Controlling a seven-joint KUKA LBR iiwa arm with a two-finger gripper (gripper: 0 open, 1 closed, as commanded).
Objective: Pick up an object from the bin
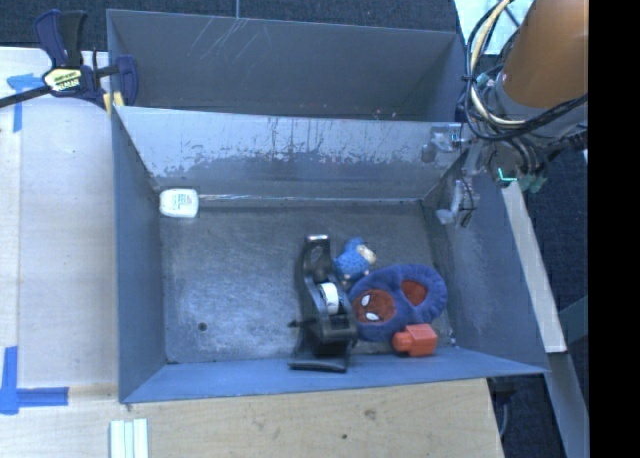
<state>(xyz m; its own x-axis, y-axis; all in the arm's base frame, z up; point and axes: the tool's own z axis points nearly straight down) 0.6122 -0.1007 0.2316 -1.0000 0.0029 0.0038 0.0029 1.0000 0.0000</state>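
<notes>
My end effector (457,206) hangs by the right wall of the bin (230,276), near the back corner. It has nothing in it that I can see. I cannot tell if it is open or closed. Nothing lies right under it.

The things lie in a little heap at the front of the bin, a bit right of the middle. The one closest to my end effector is a blue soft toy (408,294) with red and orange spots. I think it is light and squishy, so it will bend and not break. I would grab its puffy edge.

A small blue toy (353,257) sits just behind it. A black tool (322,311) lies touching its left side. That one looks hard and heavier, and may slip. An orange block (415,340) sits at the front. It looks stiff and easy to pinch. A white thing (179,203) lies alone, far off by the left wall.
</notes>
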